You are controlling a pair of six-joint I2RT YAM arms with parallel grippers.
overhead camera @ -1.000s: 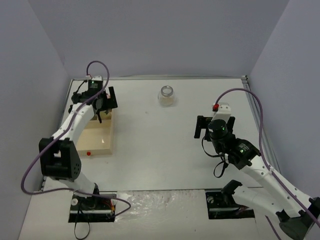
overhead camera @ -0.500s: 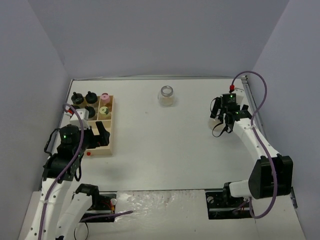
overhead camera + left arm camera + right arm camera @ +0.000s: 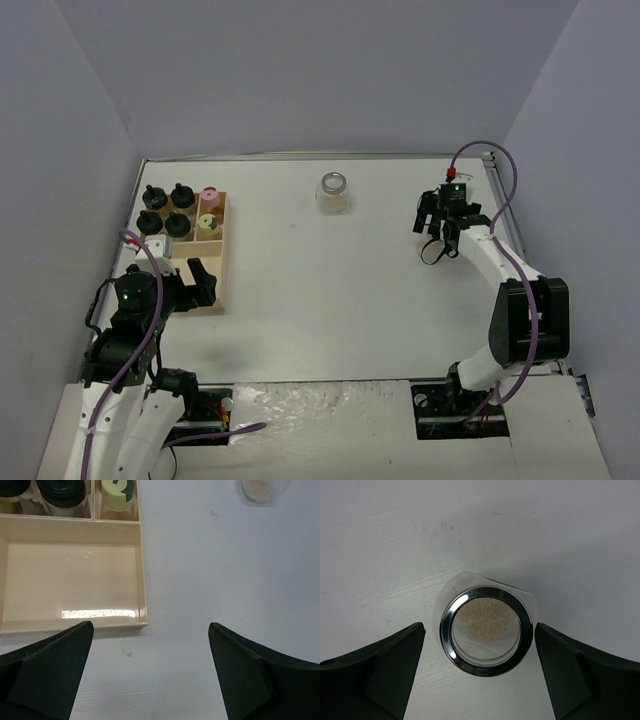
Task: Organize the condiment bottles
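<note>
Four black-capped jars (image 3: 165, 208), a pink-capped jar (image 3: 210, 196) and a yellow-green-capped jar (image 3: 208, 223) stand in the far compartments of the wooden tray (image 3: 222, 262). One wide silvery-lidded jar (image 3: 333, 190) stands alone at the far middle. A second wide jar (image 3: 486, 630) stands upright between the fingers of my open right gripper (image 3: 479, 647), which hovers over it at the far right (image 3: 438, 215) and hides it in the top view. My left gripper (image 3: 197, 283) is open and empty by the tray's near end (image 3: 150, 680).
The tray's large near compartment (image 3: 75, 575) holds nothing. The left wrist view shows the yellow-green jar (image 3: 119, 491), a black-capped jar (image 3: 62, 490) and the lone wide jar (image 3: 262, 487) along its top edge. Walls enclose the table on three sides.
My left gripper has pulled back from over the tray's far jars to its near end. My right gripper has come down on the right, over a wide jar.
</note>
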